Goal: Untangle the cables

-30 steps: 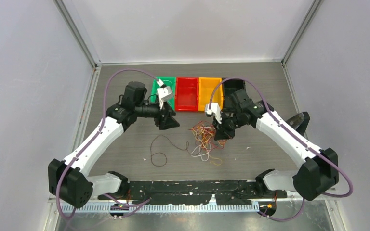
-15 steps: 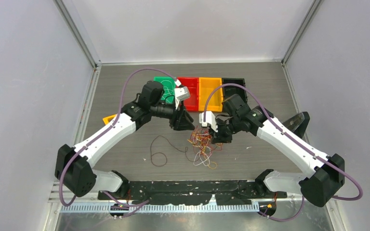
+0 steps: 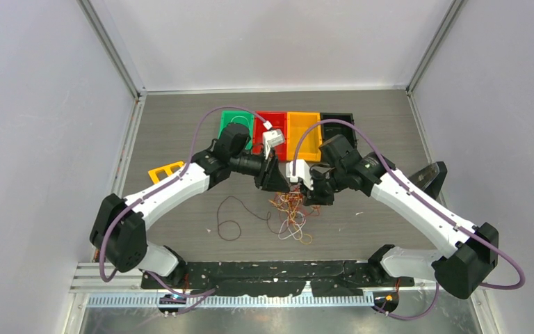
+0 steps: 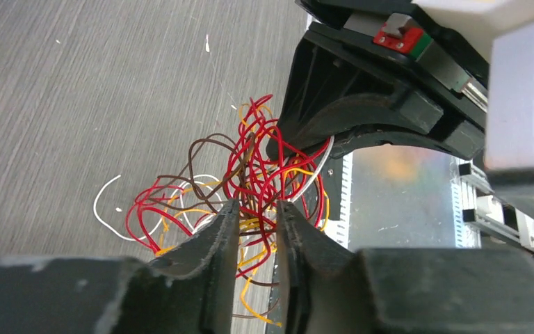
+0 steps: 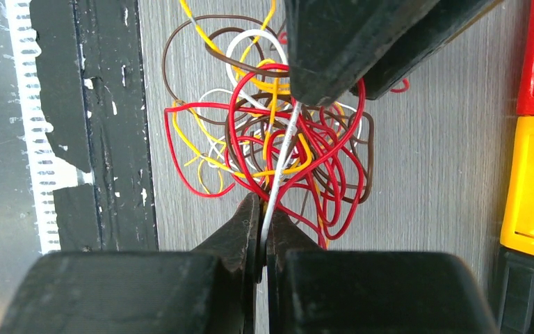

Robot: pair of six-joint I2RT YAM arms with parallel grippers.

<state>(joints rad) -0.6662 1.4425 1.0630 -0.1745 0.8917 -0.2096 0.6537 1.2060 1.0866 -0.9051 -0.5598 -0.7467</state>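
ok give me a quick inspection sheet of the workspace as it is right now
surface: grey wood-grain table, a few pale specks
job's things: tangle of red, brown, yellow and white wires mid-table; one brown wire lies apart to its left
clutter: row of green, red, yellow and black bins at the far side; orange frame-like piece on the left
grippers: left gripper jaws apart, strands between them; right gripper jaws shut on a whitish wire
cables: purple hoses arch over both arms
surroundings: pale walls on three sides
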